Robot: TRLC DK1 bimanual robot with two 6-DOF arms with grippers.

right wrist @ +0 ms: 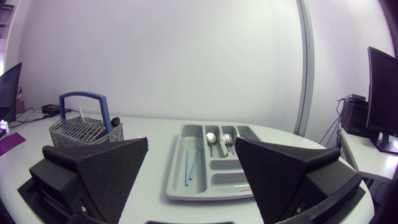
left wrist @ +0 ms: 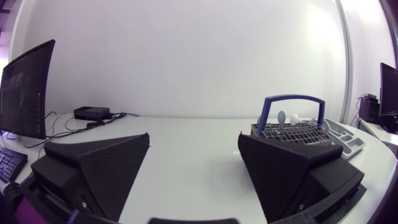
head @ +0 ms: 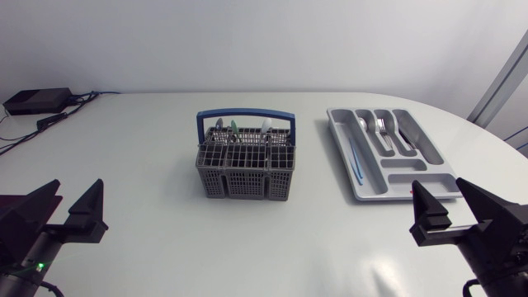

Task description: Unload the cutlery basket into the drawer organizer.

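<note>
Fingers [head: 89,206] of the left gripper [head: 80,186] stand spread, holding nothing, at the near table [head: 148,239] edge. Basket [head: 245,169] stands mid-table, ahead of and between both arms. Its cutlery [head: 233,126] stands upright in the rear compartments, so approach is judged to be from above. Organizer [head: 341,148] lies right of the basket, directly ahead of the right gripper [head: 437,186], likewise spread and empty.
</note>
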